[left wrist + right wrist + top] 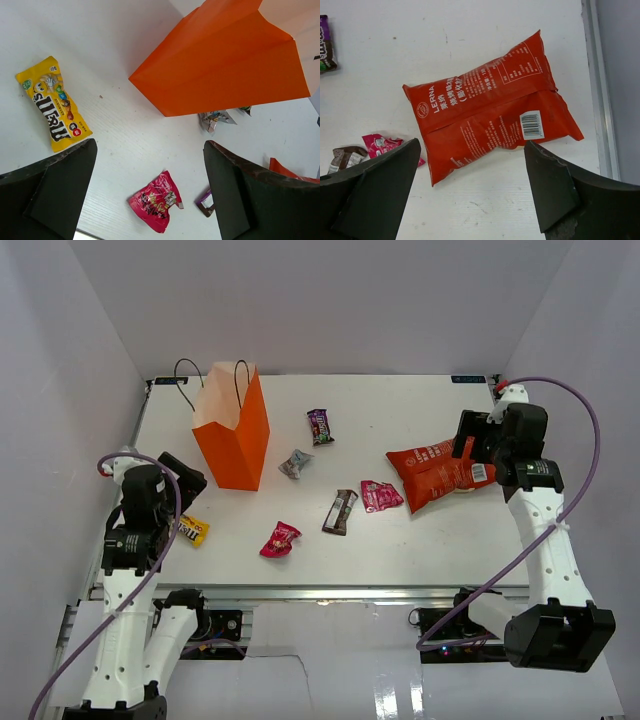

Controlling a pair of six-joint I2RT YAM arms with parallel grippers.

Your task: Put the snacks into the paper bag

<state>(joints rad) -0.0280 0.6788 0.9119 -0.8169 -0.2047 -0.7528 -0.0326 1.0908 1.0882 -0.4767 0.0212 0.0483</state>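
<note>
- Right claw [471, 150]: jaws spread wide and holding nothing, over the red chip bag [490, 115].
- The right wrist view shows white print and a barcode on the chip bag, which lies flat near the desk's [400, 540] right edge. The top view shows it partly hidden under the claw.
- Left of the chip bag lie a pink candy [382, 145] and a brown bar [345, 157]. A purple candy [326, 45] lies farther off.
- Left claw [150, 147]: jaws also wide apart and empty, over bare desk.
- To one side of it lies a yellow candy [54, 104], and near its fingers a second pink candy [155, 200].
- Beyond stands the paper bag [225, 65], with its orange side and some of its pale inside showing here. A silver candy [215, 119] peeks out past its base.
- The top view shows the paper bag upright at the far left, mouth open, with a pale inside and black cord handles.
</note>
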